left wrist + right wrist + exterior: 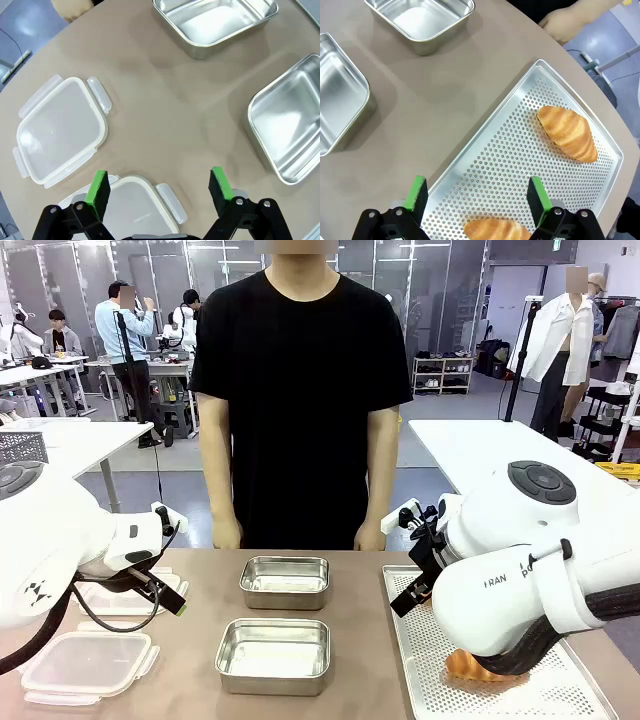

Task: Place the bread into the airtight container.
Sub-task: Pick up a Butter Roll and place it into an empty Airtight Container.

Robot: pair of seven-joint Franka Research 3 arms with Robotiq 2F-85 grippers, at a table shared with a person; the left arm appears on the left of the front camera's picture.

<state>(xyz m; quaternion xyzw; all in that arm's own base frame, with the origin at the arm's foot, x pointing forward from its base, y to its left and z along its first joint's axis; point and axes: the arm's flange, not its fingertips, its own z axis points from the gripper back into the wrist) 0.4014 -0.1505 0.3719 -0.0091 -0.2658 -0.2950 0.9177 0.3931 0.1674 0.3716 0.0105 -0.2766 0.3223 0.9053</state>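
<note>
Bread point(567, 132) lies on the right tray point(510, 150); near container point(272, 682) and far container point(285, 600) are empty, so nothing is done. Left fingers point(98, 187) and right fingers point(417, 192) stand open, empty.

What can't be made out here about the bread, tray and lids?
- Front view: the right arm covers most of the perforated tray; of the bread, much of the nearer croissant shows beneath it, and a bit of the farther one by the right gripper.
- Right wrist view: the nearer croissant is cut off by the bottom edge; the farther croissant is whole.
- Left wrist view: the nearer lid runs off the bottom edge, partly behind the left gripper.
</note>
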